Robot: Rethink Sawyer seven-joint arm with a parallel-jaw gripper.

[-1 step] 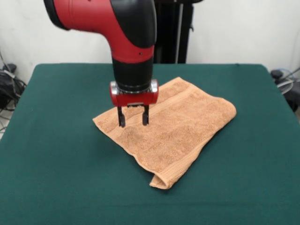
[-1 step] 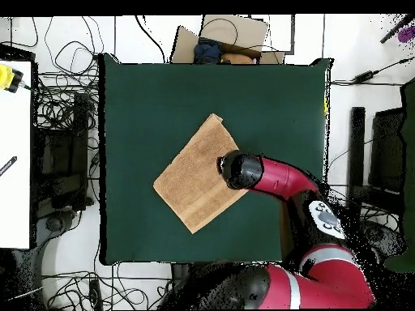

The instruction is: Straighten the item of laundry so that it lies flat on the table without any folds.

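Note:
The item of laundry [image 1: 176, 129] is an orange-tan terry towel lying folded over on the dark green table [image 1: 56, 159], with a doubled edge curling up at its near corner. From overhead the towel [image 2: 194, 178] forms a tilted rectangle near the table's [image 2: 138, 97] middle. My gripper [image 1: 133, 116] hangs open just above the towel's left part, its two dark fingers [image 1: 121, 117] pointing straight down with nothing between them. In the overhead view the arm's head [image 2: 241, 170] covers the towel's right corner and hides the gripper.
Cables and boxes lie on the floor around the table [image 2: 65, 121]. A cardboard box [image 2: 223, 40] sits past the table's far edge in the overhead view. A white bench [image 2: 14, 154] stands at the left.

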